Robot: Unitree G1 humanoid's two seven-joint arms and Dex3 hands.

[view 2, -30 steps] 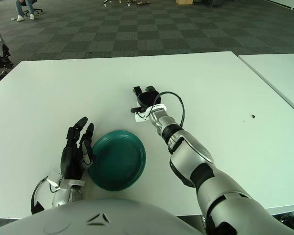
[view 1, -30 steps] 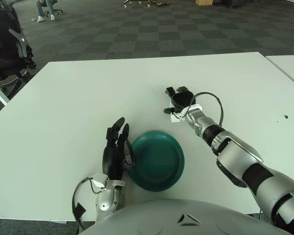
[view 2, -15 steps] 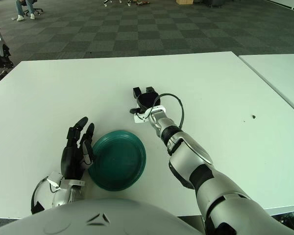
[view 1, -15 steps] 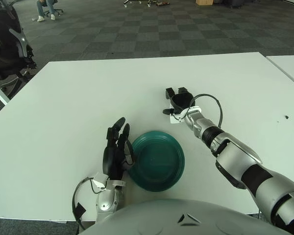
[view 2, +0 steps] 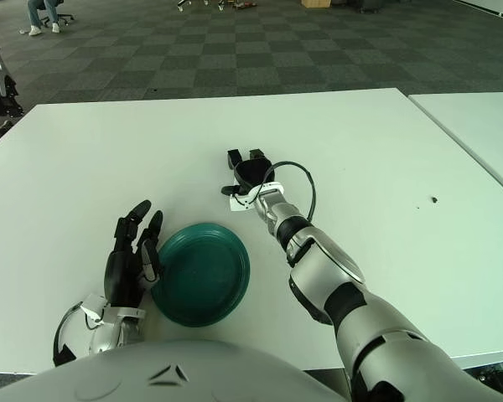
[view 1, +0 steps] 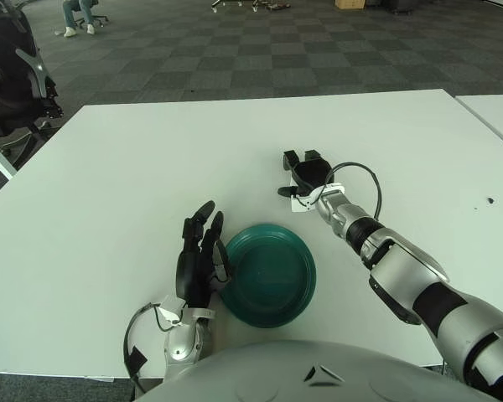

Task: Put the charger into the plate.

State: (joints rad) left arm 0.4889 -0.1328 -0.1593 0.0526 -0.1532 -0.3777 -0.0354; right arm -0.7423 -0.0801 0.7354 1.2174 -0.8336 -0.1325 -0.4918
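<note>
Grey-white curve of the robot's torso fills the bottom edge of the frame. Just above it, lower left, left hand [view 1: 197, 255] rests on the white table [view 1: 109, 184], fingers straight and spread, holding nothing; its fingertips sit right beside the left rim of the plate, can't tell if they touch

Green plate [view 1: 270, 274] lies flat on the table at lower centre, nothing in it

Right arm [view 1: 402, 272] runs from the lower right corner diagonally up toward centre frame. Right hand [view 1: 306, 172] is at the middle of the table, up and right of the plate and apart from it; black fingers are curled forward over the tabletop, thumb out to the left. Whether they're clamped on anything can't be made out

Charger: only candidate is a small white piece [view 1: 300, 201] at the base of that hand, just under the palm, but it could be part of the wrist, so can't confirm. A black cable [view 1: 365, 172] loops from there out to the right and back along the forearm. It is not in the plate

Small dark speck [view 1: 489, 200] on the table near the right edge

Beyond the table, dark checkered carpet [view 1: 235, 50]; a black office chair [view 1: 12, 75] stands at the upper left
</note>
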